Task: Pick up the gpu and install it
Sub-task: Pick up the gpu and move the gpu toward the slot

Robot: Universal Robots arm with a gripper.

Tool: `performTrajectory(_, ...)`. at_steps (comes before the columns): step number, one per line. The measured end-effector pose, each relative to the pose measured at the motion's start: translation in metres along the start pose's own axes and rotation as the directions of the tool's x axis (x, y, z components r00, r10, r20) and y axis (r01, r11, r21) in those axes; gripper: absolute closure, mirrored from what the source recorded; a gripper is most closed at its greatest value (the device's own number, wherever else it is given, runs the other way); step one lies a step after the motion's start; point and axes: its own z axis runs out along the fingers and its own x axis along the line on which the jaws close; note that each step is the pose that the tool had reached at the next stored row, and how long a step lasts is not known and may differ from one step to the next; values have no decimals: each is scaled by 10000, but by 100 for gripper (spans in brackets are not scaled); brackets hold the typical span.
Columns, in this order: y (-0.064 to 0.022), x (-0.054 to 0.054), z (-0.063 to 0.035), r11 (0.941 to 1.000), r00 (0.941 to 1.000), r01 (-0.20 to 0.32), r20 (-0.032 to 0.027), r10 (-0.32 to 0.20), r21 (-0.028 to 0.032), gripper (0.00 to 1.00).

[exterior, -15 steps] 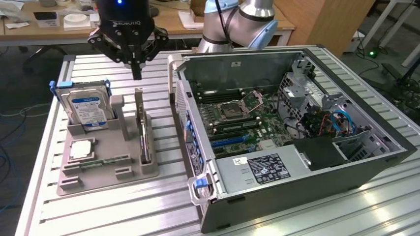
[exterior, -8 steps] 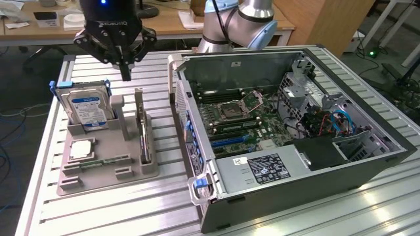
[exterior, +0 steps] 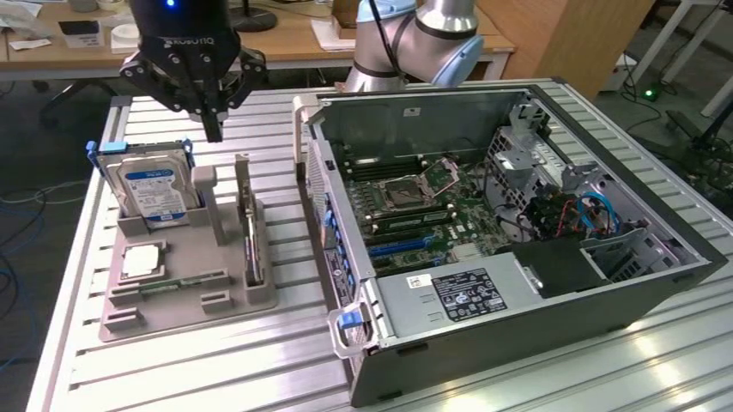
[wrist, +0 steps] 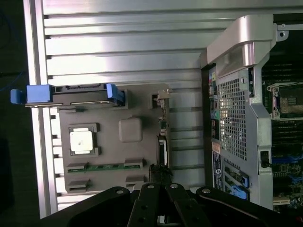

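We see our one gripper (exterior: pixel 213 129) clenched shut on nothing, hanging above the grey holder (exterior: pixel 184 316). The holder carries four parts: one gpu (exterior: pixel 249 232) standing on edge in its slot, one hard drive (exterior: pixel 154 190), one processor chip (exterior: pixel 141 261) and one memory stick (exterior: pixel 184 281). One open computer case (exterior: pixel 516 335) lies just beside it.

You have a ribbed aluminium table (exterior: pixel 195 369) carrying two things. A grey parts stand (exterior: pixel 172 322) sits toward the exterior view's left. An open computer case (exterior: pixel 493 343) lies just beside it on the right.
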Motion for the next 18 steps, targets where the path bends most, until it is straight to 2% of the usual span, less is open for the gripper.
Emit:
performTrajectory(6, -1, 16, -1, 10000, 10000, -1, 0, 1, 0, 89)
performTrajectory(8, -1, 21, -1, 10000, 10000, 0, 0, 0, 0, 77)
performTrajectory(9, -2, 24, -1, 10000, 10000, 0, 0, 0, 1, 77)
performTrajectory(11, -2, 29, -1, 10000, 10000, 0, 0, 0, 1, 65)
performTrajectory(14, -2, 31, -1, 10000, 10000, 0, 0, 0, 1, 59)
performTrajectory(16, -2, 31, -1, 10000, 10000, 0, 0, 0, 0, 47)
performTrajectory(17, -2, 32, -1, 10000, 10000, 0, 0, 0, 0, 47)
performTrajectory(18, -2, 32, -1, 10000, 10000, 3, 0, -3, 0, 41)
